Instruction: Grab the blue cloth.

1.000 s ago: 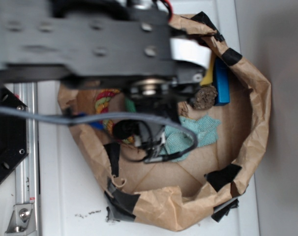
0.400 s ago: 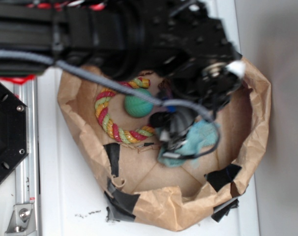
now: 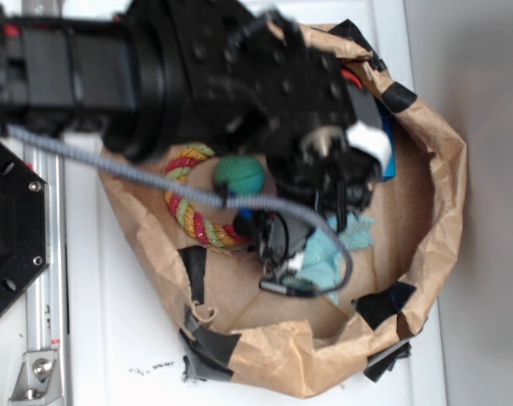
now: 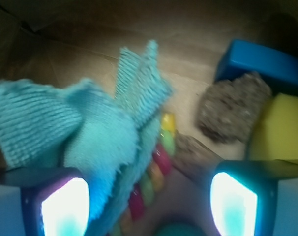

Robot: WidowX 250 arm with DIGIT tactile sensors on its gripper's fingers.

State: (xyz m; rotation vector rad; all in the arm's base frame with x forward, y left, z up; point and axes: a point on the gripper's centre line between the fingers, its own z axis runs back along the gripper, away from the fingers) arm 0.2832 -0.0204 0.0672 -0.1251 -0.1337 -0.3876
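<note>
The blue cloth [image 4: 90, 128] is a fuzzy teal rag, rumpled and standing up in folds on the paper floor. In the exterior view the blue cloth [image 3: 334, 255] shows partly from under the black arm [image 3: 265, 93], right of the bag's middle. My gripper [image 4: 149, 206] is open, jaws wide apart. The left pad [image 4: 65, 209] is against the cloth's lower edge, and the right pad [image 4: 235, 204] stands clear of it. Nothing is pinched between them.
A crumpled brown paper bag wall [image 3: 443, 194] rings everything. Inside are a striped rope ring [image 3: 187, 216], a green ball [image 3: 239, 175], a rigid blue block [image 4: 264, 61], a brown lump [image 4: 232, 105] and a yellow sponge [image 4: 282, 128]. The rope [image 4: 156, 172] lies just beyond the cloth.
The arm has swung over the bag, uncovering the ball and rope ring. The cloth is still bunched and partly hidden under the wrist.
</note>
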